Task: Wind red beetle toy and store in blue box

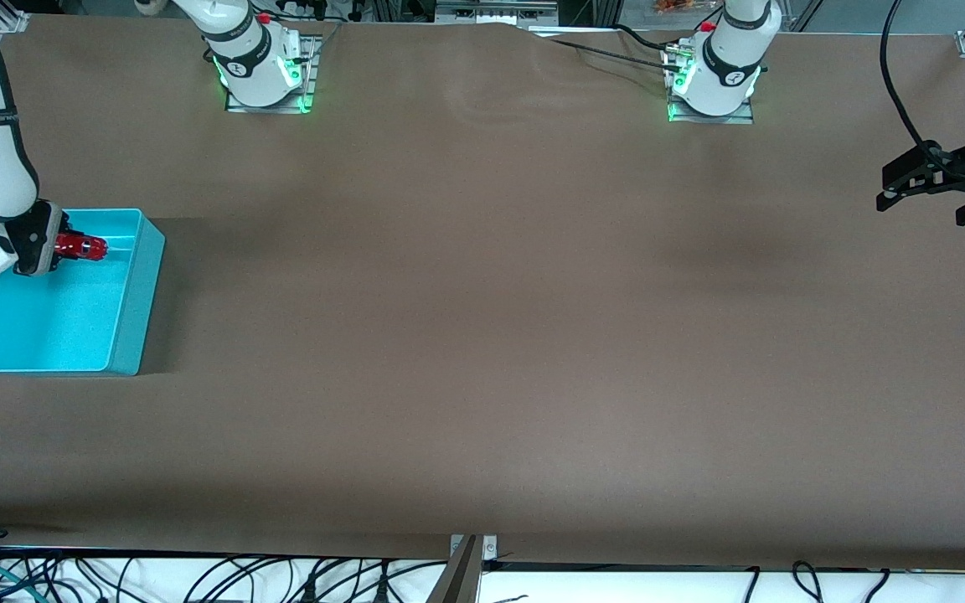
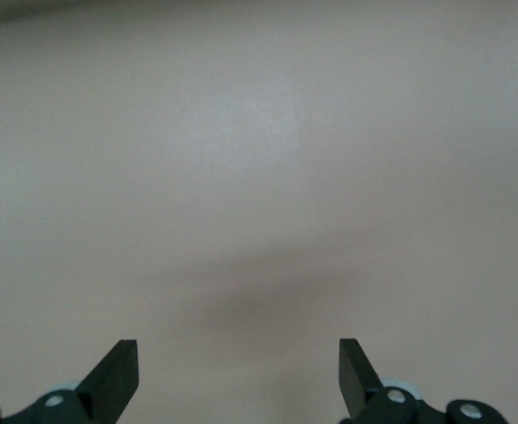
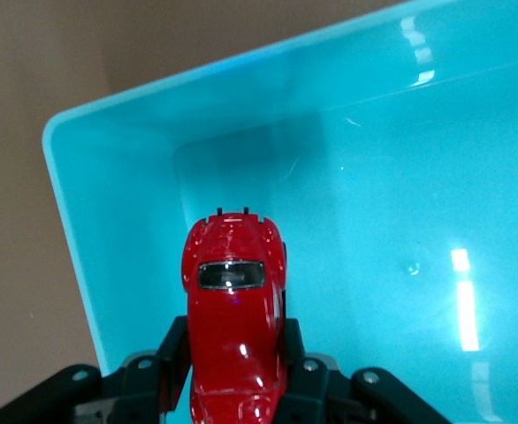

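Observation:
The blue box (image 1: pixel 135 301) stands at the right arm's end of the table. My right gripper (image 1: pixel 54 247) is shut on the red beetle toy (image 1: pixel 80 246) and holds it over the inside of the box, close to the box's wall nearest the robot bases. In the right wrist view the red beetle toy (image 3: pixel 234 309) sits clamped between the black fingers (image 3: pixel 172 352), above the box's light floor (image 3: pixel 400 265). My left gripper (image 1: pixel 889 194) is open and empty, up over bare table at the left arm's end; it also shows in the left wrist view (image 2: pixel 239 371).
The brown table (image 1: pixel 482 318) spreads between the two arms. The arm bases (image 1: pixel 265 67) stand along its edge farthest from the front camera. Cables hang below the table's nearest edge.

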Robot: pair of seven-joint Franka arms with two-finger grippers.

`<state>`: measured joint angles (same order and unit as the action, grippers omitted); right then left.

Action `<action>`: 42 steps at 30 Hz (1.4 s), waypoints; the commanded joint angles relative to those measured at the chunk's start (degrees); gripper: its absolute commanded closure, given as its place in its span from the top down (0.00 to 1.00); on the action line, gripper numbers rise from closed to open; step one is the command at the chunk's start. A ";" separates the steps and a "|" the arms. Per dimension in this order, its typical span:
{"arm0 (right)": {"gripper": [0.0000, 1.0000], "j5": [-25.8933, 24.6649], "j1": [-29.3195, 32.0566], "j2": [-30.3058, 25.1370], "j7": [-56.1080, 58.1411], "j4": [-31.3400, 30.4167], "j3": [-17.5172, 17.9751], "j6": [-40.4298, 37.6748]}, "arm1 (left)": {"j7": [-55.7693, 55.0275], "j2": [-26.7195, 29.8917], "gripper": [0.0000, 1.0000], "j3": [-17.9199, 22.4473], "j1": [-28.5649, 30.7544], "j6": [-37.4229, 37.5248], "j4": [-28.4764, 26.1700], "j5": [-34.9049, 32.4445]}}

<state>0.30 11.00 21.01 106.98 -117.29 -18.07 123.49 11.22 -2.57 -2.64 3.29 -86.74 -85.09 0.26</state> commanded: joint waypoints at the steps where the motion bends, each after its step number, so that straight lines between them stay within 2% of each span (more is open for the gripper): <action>1: 0.18 2.94 1.31 1.22 3.23 -0.74 0.32 1.58 | -0.58 -0.68 1.00 -0.08 -0.30 1.48 1.94 -0.88; 6: 0.18 5.23 1.75 2.98 4.90 -0.74 0.32 1.93 | -0.50 -0.59 1.00 -0.08 -0.30 1.48 1.94 -0.88; 12: 0.18 5.32 1.92 4.21 5.17 -0.48 0.40 2.72 | -0.50 -0.59 1.00 -0.08 -0.30 1.48 1.94 -0.88; 16: 0.23 5.50 1.92 4.57 5.17 -0.39 0.49 2.72 | -0.50 -0.59 1.00 -0.08 -0.30 1.48 1.94 -0.88; 18: 0.33 5.85 1.92 4.57 5.17 -0.30 0.49 2.64 | -0.50 -0.59 1.00 -0.08 -0.30 1.48 1.94 -0.88; 21: 0.68 5.94 1.92 4.66 5.08 -0.22 0.58 2.64 | -0.50 -0.68 1.00 -0.08 -0.30 1.48 1.94 -0.88; 23: 0.87 6.37 1.84 4.66 4.99 0.22 0.67 2.46 | -0.50 -0.59 1.00 0.01 -0.30 1.48 1.94 -0.79; 27: 1.00 7.08 1.83 5.27 4.90 0.66 0.67 2.02 | -0.59 -0.68 1.00 -0.17 -0.39 1.48 1.94 -0.88; 34: 1.00 7.34 1.31 5.18 4.99 2.59 0.93 -0.08 | -0.59 -0.68 1.00 -0.17 -0.39 1.48 1.94 -0.88; 42: 1.00 7.34 0.78 4.66 4.90 9.44 2.25 -6.23 | -0.59 -0.68 1.00 -0.26 -0.39 1.48 1.94 -0.88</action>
<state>6.33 11.87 25.90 110.65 -112.83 -16.39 121.90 11.22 -2.57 -2.78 3.20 -86.69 -85.09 0.26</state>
